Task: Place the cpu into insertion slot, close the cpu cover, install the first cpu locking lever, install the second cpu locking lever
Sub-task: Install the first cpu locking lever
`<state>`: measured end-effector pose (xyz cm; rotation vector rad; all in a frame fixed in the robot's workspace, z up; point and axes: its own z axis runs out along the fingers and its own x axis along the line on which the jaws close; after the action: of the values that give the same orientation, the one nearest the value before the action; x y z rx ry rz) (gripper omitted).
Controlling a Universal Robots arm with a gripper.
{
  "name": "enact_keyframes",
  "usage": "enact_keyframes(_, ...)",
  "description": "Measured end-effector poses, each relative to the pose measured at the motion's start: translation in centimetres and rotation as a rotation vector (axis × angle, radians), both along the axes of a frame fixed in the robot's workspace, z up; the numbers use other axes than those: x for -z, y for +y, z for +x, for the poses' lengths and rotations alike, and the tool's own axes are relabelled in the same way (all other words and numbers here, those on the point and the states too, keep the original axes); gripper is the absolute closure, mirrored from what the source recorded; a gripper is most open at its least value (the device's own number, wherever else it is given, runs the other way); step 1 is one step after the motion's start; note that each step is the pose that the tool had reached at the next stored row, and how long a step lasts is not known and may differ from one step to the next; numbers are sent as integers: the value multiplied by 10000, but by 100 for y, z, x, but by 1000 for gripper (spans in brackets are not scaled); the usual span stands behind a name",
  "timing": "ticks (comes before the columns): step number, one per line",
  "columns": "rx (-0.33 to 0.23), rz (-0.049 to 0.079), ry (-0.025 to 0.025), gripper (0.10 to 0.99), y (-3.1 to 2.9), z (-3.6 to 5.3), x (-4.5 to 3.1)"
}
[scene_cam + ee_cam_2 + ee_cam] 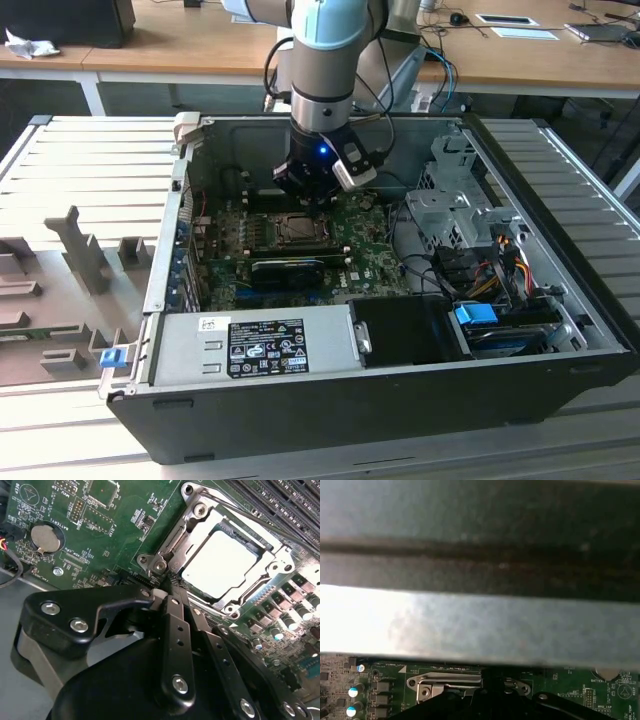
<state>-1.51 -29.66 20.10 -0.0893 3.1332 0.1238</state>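
Gripper (170,587), fingers pressed together and empty, hovered at the socket's edge; chip (220,565) sat seated under the cover (270,572), apparently mid-lever step.

The computer case (330,400) is laid on its side on the worktop (90,170), with the motherboard (375,262) flat inside it. The insertion slot (297,228) is found near the board's middle, and the cpu (218,563) is seated in it in the second wrist view, with the cpu cover (272,562) closed down around it. The end effector (318,195) is hung just behind the slot. The power supply (255,345) is set along the case's front, the drive cage (450,200) to the exterior view's right.
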Motion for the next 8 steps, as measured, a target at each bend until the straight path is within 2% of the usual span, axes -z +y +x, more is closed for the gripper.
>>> enact_keyframes(2, 2, 24, 1, 980, -1, -1, 5)
enact_keyframes(4, 0, 182, -4, 980, 1, 1, 9)
enact_keyframes(5, 1, 329, -9, 980, 2, 2, 12)
enact_keyframes(6, 0, 381, -6, 980, 1, 1, 10)
enact_keyframes(8, 1, 398, -5, 980, 2, 1, -9)
